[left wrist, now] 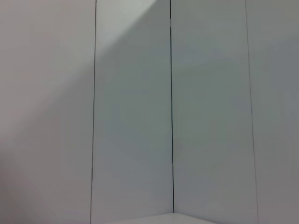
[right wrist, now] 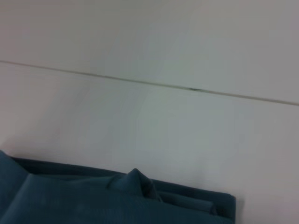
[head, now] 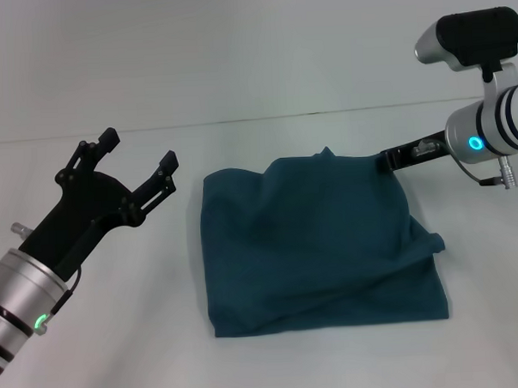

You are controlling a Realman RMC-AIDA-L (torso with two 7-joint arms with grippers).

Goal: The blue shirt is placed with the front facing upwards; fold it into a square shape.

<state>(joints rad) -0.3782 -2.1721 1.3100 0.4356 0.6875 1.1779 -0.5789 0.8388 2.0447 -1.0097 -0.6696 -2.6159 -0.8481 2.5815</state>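
Observation:
The blue shirt (head: 313, 243) lies folded into a rough, rumpled square in the middle of the white table, with no lettering showing. Its right side carries a raised crease running toward the far right corner. My right gripper (head: 385, 161) reaches in from the right and is closing on that far right corner, which looks slightly lifted. My left gripper (head: 139, 148) hangs open above the table to the left of the shirt, holding nothing. In the right wrist view the blue shirt (right wrist: 93, 200) shows a folded edge with a small peak.
The white table (head: 94, 356) extends around the shirt on all sides. A pale wall with dark vertical seams (left wrist: 171, 116) fills the left wrist view. The table's back edge (right wrist: 149, 83) runs behind the shirt.

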